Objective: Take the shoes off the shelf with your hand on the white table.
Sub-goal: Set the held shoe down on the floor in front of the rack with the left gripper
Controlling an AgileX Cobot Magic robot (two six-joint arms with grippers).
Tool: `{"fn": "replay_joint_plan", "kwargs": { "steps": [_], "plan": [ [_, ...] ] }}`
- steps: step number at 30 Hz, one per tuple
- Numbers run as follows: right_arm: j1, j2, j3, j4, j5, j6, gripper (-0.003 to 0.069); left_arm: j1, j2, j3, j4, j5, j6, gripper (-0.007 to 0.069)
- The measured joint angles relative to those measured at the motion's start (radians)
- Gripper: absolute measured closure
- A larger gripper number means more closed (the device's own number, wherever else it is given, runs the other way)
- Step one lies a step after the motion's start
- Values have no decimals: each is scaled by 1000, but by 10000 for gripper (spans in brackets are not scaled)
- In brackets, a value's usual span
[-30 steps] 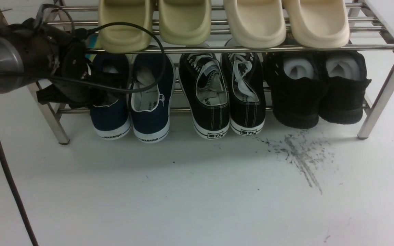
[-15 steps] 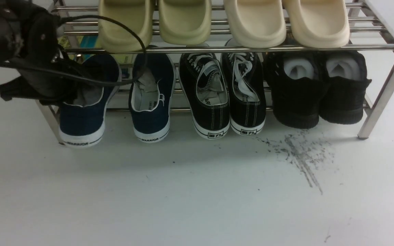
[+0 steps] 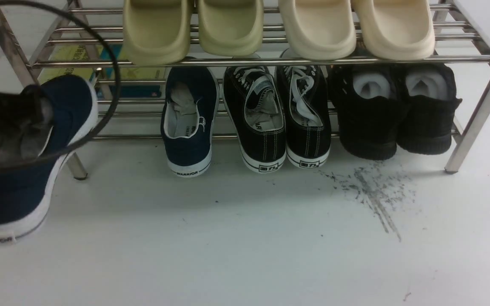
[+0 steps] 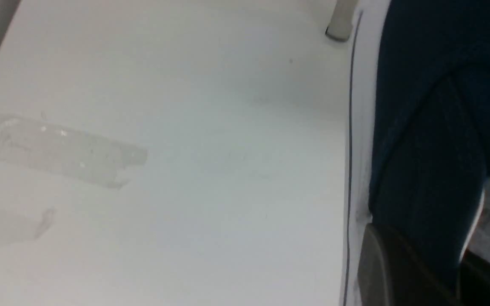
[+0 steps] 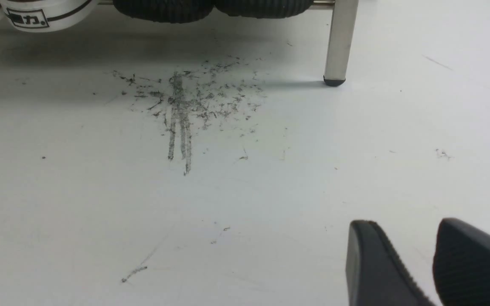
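At the far left of the front view, the left pincer [image 4: 423, 259] is pinching one navy slip-on [image 3: 24, 182] by its side wall. It is holding the shoe clear of the shelf [image 3: 270, 60], beside the front left leg. The toe is pointing toward the rack and the WARRIOR heel is facing the camera. The sole is lifted off the table [image 3: 245, 255].

The other navy slip-on [image 3: 187, 127] is sitting on the lower tier, just beside the black lace-up sneakers [image 3: 277, 123]. The black fuzzy shoes [image 3: 394, 114] are sitting beyond those, and pale slides [image 3: 317, 29] are lying on the upper tier.

The left wrist view is supplying what the front view is hiding. One finger [image 4: 387, 272] is pressing on the outside of the navy canvas, next to the striped white sole, and the other is sitting inside the opening.

The right wrist view alone is showing the right pincer [image 5: 406, 227]. Its fingers are standing slightly apart, holding nothing, over bare table short of the scuff streaks [image 5: 181, 106].
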Motion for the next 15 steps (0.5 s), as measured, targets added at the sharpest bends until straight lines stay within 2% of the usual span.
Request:
{"fn": "replay_joint_plan", "kwargs": {
  "steps": [3, 8, 12, 15],
  "plan": [
    [0, 0, 0, 0, 0, 0, 420, 0, -28, 118, -54, -54, 0, 583],
    [0, 0, 0, 0, 0, 0, 420, 0, 7, 361, -135, -301, 10, 583],
    [0, 0, 0, 0, 0, 0, 420, 0, 56, 424, -132, -440, 14, 583],
    [0, 0, 0, 0, 0, 0, 420, 0, 88, 427, -132, -485, 14, 583]
  ]
}}
